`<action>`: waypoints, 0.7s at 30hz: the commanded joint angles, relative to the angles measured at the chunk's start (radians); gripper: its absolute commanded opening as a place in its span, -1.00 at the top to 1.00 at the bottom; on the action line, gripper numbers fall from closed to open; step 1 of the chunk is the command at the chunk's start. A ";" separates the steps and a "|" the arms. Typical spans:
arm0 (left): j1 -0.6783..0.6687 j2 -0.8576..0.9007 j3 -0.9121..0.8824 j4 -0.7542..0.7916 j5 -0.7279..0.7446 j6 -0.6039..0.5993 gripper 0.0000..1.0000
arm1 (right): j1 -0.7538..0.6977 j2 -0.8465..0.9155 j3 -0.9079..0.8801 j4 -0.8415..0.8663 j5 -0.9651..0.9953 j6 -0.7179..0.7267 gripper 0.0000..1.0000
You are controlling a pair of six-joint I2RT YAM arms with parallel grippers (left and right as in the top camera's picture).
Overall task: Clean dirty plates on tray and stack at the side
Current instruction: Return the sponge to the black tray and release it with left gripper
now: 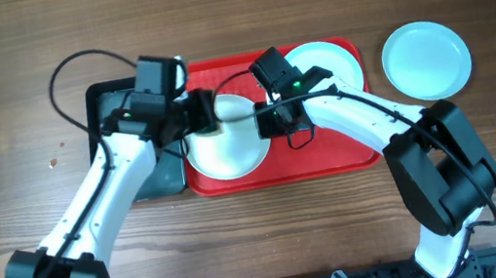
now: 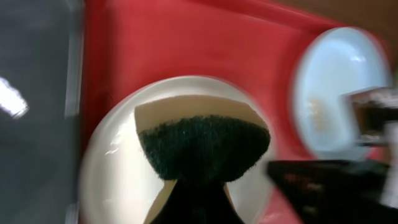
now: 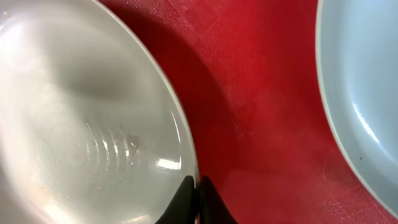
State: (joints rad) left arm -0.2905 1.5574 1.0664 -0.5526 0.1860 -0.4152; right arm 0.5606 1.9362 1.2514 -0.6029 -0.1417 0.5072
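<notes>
The red tray (image 1: 329, 151) holds a white plate (image 1: 230, 151) at its left and a pale aqua plate (image 1: 330, 60) at its right back. A second aqua plate (image 1: 426, 60) lies on the table right of the tray. My left gripper (image 1: 205, 114) is shut on a green and tan sponge (image 2: 204, 148) held above the white plate (image 2: 112, 180). My right gripper (image 3: 198, 186) is shut on the white plate's rim (image 3: 180, 124), with the aqua plate (image 3: 367, 93) to its right. The tray floor (image 3: 261, 81) lies between them.
A black basin (image 1: 105, 106) stands left of the tray, partly under my left arm; it shows as a grey blur in the left wrist view (image 2: 37, 93). Bare wooden table (image 1: 2, 77) surrounds everything.
</notes>
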 commanded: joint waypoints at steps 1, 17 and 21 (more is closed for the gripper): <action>0.106 -0.007 0.009 -0.097 -0.171 0.050 0.92 | 0.005 -0.010 -0.003 0.001 -0.016 -0.014 0.90; 0.307 -0.003 -0.138 -0.010 -0.188 0.304 0.92 | 0.002 -0.010 -0.003 0.000 -0.005 -0.014 0.88; 0.306 -0.003 -0.186 0.048 -0.188 0.304 0.92 | 0.002 -0.010 -0.003 0.000 -0.005 -0.014 0.88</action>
State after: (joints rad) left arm 0.0143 1.5574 0.9199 -0.5312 0.0116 -0.1337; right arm 0.5606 1.9362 1.2514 -0.6041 -0.1413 0.5034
